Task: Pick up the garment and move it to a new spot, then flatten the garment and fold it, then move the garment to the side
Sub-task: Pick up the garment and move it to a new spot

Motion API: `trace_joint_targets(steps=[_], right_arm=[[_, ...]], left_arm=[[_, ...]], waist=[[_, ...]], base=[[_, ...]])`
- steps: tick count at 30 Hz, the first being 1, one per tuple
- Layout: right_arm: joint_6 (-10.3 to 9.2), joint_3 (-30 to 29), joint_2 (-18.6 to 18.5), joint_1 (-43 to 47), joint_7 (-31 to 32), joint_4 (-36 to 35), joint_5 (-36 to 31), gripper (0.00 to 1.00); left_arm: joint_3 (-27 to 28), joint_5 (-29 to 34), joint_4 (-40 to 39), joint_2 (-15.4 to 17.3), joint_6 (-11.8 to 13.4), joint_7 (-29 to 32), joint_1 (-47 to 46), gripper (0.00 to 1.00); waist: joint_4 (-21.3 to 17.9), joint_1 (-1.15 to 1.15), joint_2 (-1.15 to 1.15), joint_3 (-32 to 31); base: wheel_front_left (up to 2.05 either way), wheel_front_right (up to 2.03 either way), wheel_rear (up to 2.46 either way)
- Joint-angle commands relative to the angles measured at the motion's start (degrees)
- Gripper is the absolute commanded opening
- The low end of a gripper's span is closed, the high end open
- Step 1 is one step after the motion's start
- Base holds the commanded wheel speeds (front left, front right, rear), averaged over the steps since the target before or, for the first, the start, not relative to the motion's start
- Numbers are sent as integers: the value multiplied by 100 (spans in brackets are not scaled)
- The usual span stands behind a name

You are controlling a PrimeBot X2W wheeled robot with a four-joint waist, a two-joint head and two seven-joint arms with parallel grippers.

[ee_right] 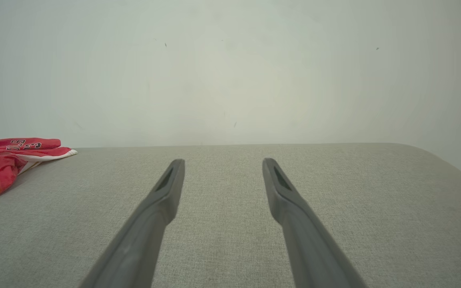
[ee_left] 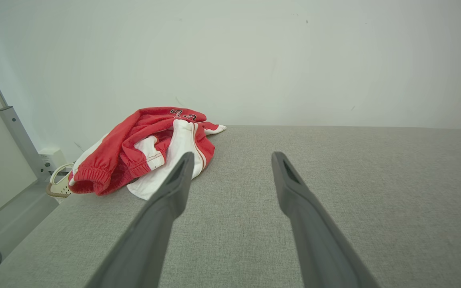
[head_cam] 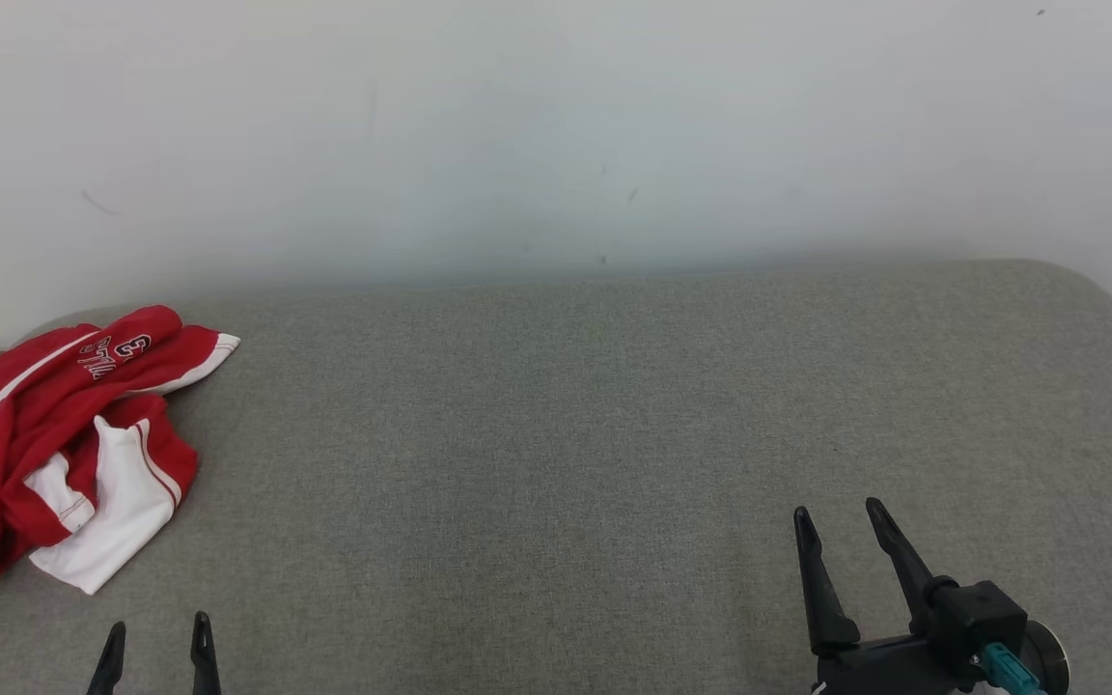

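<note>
**While the garment (head_cam: 64, 434) lies bunched, nothing is held**

It sits at the left edge on the grey pad (head_cam: 566, 434). My left gripper (head_cam: 158, 625), lower left, gapes wide below it, apart; my right gripper (head_cam: 837, 509), lower right, gapes wide too.

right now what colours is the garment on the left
Red with white panels and stripes, dark lettering on top; the garment shows best in the left wrist view.

The head camera is looking down from behind the left gripper (head_cam: 158, 625) and right gripper (head_cam: 836, 509). Both wrist cameras are skimming low along their fingers (ee_left: 292, 192) toward the wall (ee_right: 230, 80), all sharing the garment (head_cam: 64, 434) off to the left.
</note>
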Motion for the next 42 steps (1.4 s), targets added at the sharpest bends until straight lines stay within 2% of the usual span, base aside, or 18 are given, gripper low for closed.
trace_joint_targets(steps=[1,11,20,32,42], right_arm=[[4,0,10,72,7,-13,35,100],[4,-19,22,83,17,-30,73,100],[4,5,32,99,17,-7,101,100],[4,41,38,115,-39,64,136,100],[4,131,46,85,-76,145,183,100]], left_arm=[[9,-18,-20,16,22,-12,76,100],[12,-40,-31,13,31,-12,94,100],[87,-97,-34,45,44,-12,108,100],[140,-135,-1,94,83,-12,109,100],[129,-155,2,150,72,-12,151,100]], waist=[[2,0,0,-3],[33,0,0,-24],[215,0,0,-43],[717,0,0,-54],[1300,0,0,-81]], base=[[0,0,0],[0,0,0],[0,0,0],[0,0,0],[0,0,0]])
